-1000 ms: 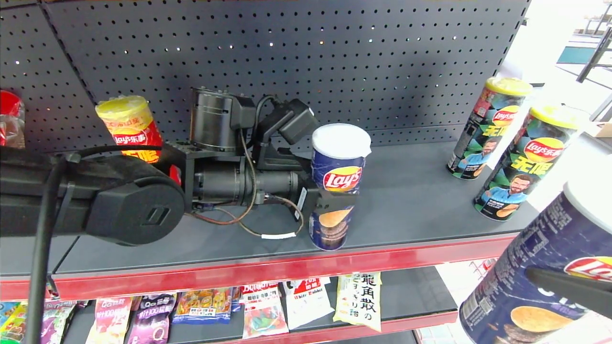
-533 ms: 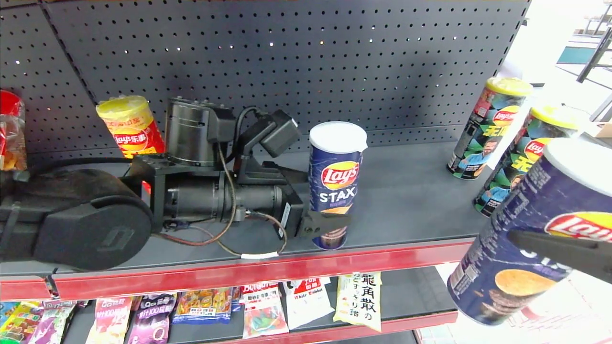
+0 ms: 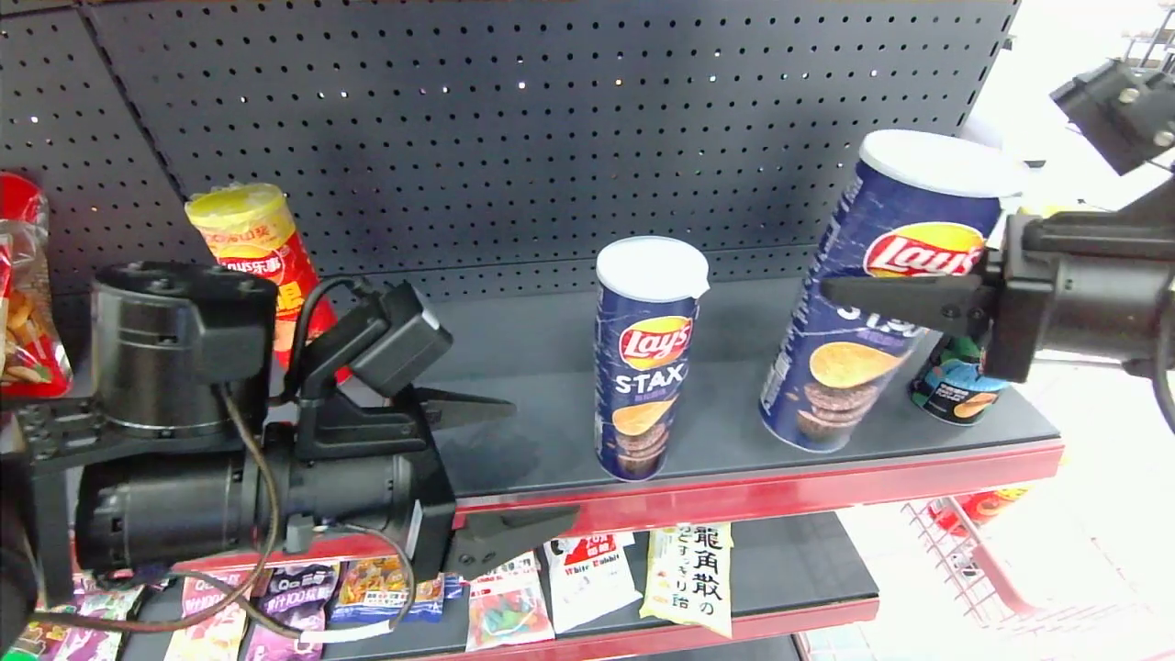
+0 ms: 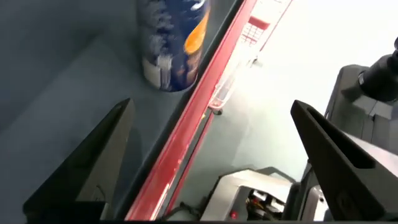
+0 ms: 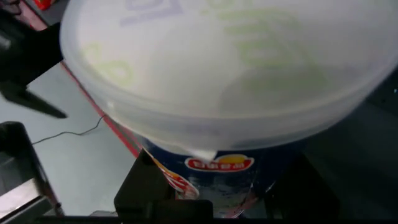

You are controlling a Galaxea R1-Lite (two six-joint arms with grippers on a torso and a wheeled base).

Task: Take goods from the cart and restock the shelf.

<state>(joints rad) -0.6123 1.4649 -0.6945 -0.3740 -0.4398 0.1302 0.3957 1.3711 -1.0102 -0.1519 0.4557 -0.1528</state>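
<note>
Left hand is hanging wide open at the red front lip of the grey metal shelf, holding nothing. Tall blue white-lidded chip can is standing upright to its right, apart. Right hand is clamping a matching blue can, tilted, over the shelf's right end. Red yellow-lidded can is standing back left.

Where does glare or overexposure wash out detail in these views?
Head view: room right of the pegboard is blown white; left wrist view: floor beyond the red shelf edge glares; right wrist view: the held can shows a brightly lit lid.
</note>
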